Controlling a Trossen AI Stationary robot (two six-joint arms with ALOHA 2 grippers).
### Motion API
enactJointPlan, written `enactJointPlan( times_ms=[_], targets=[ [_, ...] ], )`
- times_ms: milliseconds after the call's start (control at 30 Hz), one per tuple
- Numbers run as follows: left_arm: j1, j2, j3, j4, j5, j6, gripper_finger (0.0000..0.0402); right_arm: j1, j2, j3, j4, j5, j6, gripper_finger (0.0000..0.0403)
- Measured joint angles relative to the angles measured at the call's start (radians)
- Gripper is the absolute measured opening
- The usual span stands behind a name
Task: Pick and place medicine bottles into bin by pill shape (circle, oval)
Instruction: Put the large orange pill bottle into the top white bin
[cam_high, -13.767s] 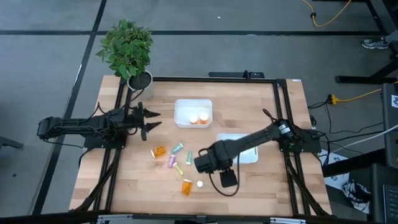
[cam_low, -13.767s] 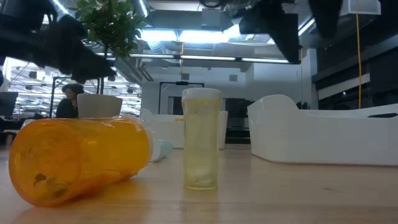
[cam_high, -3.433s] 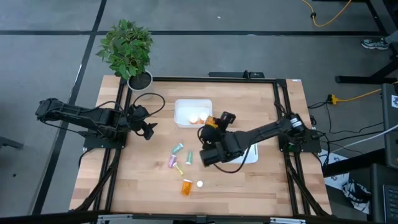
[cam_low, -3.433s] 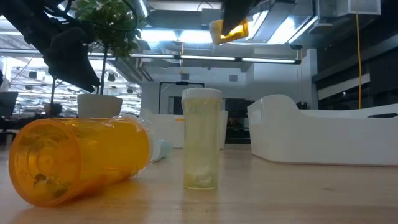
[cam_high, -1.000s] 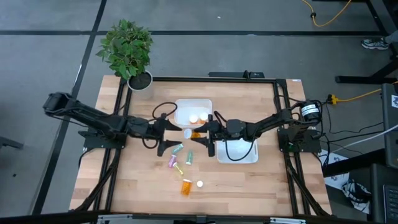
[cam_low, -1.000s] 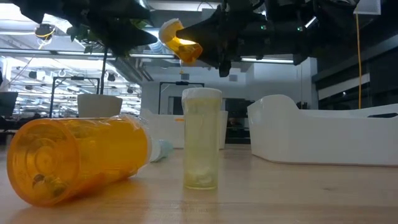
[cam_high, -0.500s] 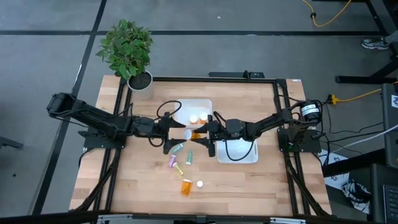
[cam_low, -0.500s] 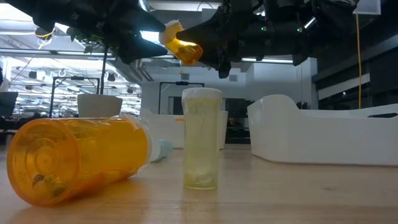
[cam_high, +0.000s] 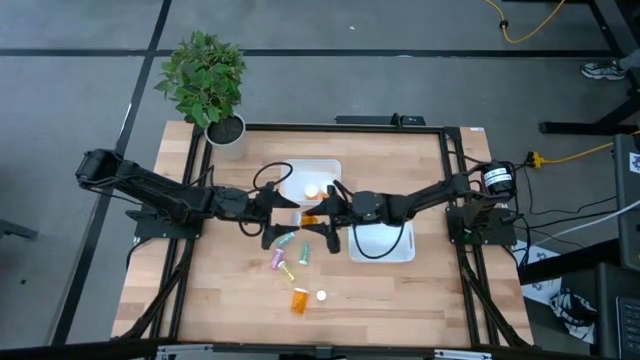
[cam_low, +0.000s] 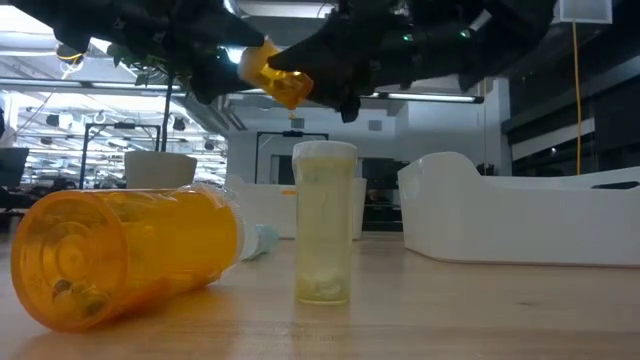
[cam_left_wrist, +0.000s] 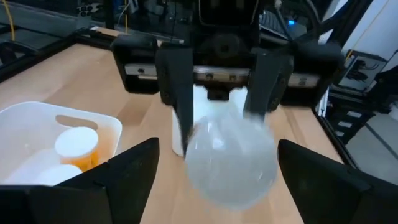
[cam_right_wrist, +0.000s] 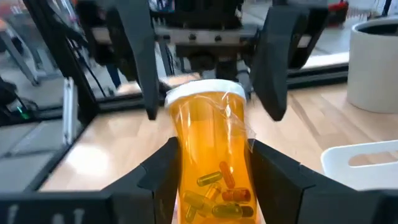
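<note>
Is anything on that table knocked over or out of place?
Yes: a big orange bottle lies on its side on the wood, beside an upright yellow bottle. Overhead, the right claw holds another orange bottle in mid-air, facing the open left claw.

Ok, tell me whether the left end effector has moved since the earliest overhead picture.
Yes. In the high view the left end effector has moved rightward, away from the potted plant, and now faces the orange bottle held by the right end effector beside the white bin.

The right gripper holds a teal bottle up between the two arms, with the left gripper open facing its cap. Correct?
Not quite: the bottle in the right gripper is orange with a white cap, as the right wrist view shows. The left gripper does face its cap, open.
</note>
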Motion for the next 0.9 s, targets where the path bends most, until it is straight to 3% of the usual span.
enactJointPlan(
  times_ms=[467, 900],
  targets=[
    [0.0, 0.0, 0.0, -0.032, -0.003, -0.005, 0.0314, 0.002, 0.001, 0.034, -0.086, 0.055, -0.005, 0.0174],
    [0.0, 0.0, 0.0, -0.049, -0.004, -0.004, 0.0261, 0.002, 0.001, 0.033, -0.086, 0.051, -0.006, 0.0174]
  ],
)
